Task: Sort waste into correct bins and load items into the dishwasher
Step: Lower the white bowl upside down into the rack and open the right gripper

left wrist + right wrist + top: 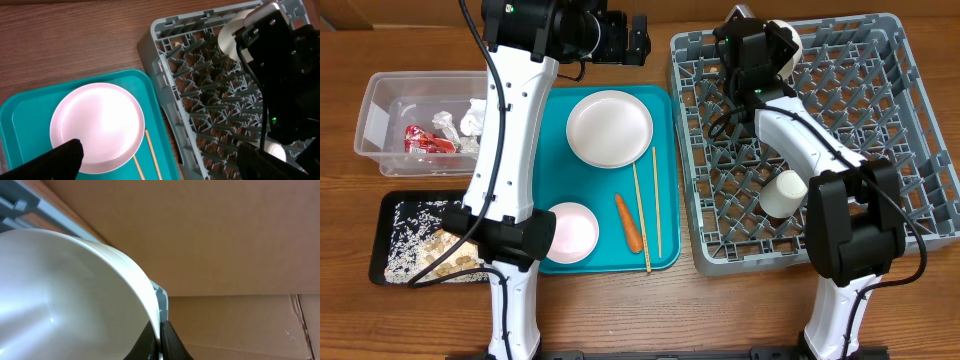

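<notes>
One plate (610, 127), one carrot (629, 222), two chopsticks (656, 200) and one bowl (570, 232) lie on the teal tray (660, 110). One cup (783, 193) sits in the rack (920, 130). The right gripper (160, 341) is clamped on a second bowl (65, 295) by its rim at the rack's far edge, arm stretched across the rack. The left gripper (636, 38) gapes wide, empty, over the tray's far edge.

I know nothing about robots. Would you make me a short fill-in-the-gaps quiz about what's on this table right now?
The right gripper pinches the rim of a white ____. The white cup sits in the grey ____. The orange carrot lies on the ____ tray, beside the chopsticks. The red wrapper lies in the clear ____.
Missing words: bowl; rack; teal; tub.
</notes>
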`<action>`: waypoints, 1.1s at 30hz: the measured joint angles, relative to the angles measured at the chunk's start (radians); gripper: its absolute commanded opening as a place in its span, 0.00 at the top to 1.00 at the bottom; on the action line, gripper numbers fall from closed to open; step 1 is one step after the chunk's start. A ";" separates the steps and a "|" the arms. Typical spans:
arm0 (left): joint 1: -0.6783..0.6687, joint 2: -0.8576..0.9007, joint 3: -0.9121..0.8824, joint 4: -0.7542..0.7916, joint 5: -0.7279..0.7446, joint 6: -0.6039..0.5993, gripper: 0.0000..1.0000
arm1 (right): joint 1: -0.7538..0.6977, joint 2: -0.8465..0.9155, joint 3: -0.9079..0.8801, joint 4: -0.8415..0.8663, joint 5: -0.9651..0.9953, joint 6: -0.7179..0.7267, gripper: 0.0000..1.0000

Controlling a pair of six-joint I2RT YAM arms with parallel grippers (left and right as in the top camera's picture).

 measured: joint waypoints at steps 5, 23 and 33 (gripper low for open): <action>0.000 0.000 0.000 0.000 0.000 0.000 0.00 | 0.010 0.000 0.000 -0.034 0.024 0.055 0.96; 0.000 0.000 0.000 0.000 0.000 0.000 0.00 | 0.100 -0.009 0.021 -0.364 0.124 0.357 0.75; 0.000 0.000 0.000 0.000 0.000 0.000 0.00 | 0.159 -0.043 -0.001 -0.584 -0.063 0.518 0.25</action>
